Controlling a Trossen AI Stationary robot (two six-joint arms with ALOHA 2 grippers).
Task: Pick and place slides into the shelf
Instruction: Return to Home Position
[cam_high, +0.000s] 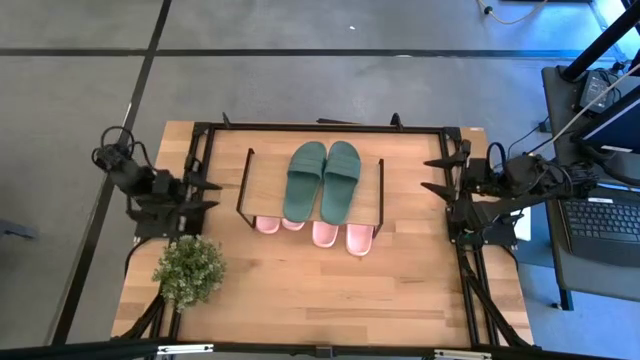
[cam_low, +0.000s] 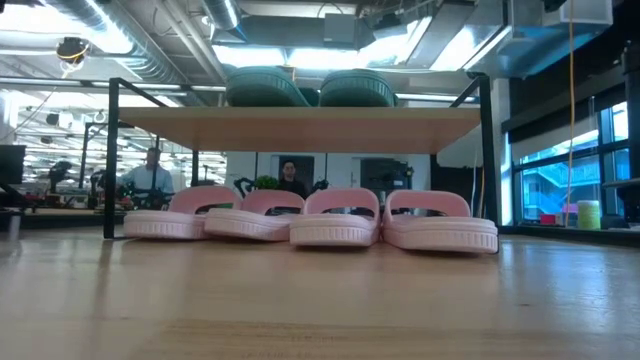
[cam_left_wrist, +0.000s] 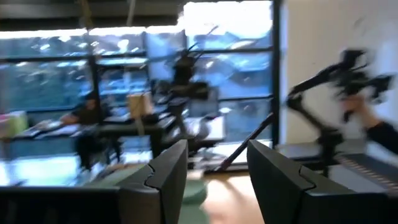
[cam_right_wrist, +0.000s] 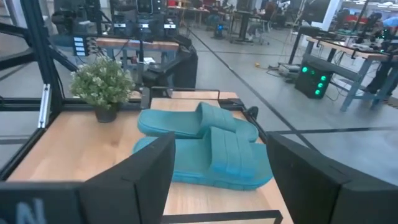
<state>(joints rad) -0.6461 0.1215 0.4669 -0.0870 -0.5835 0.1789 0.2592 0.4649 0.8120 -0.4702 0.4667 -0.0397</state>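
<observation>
Slides (cam_high: 305, 180) on and under shelf (cam_high: 265, 185); left gripper (cam_high: 212, 195), right gripper (cam_high: 430, 175) at opposite table (cam_high: 330, 290) sides, facing inward, fingers apart.

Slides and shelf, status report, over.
Left hand open, left edge; right hand open, right edge. Green slides atop shelf, pink slides beneath. Plant stands apart.

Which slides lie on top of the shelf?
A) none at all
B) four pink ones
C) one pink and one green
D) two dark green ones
D: in the high view the two dark green slides lie side by side on the plank top of the shelf. The low view shows the four pink slides in a row underneath it.
</observation>
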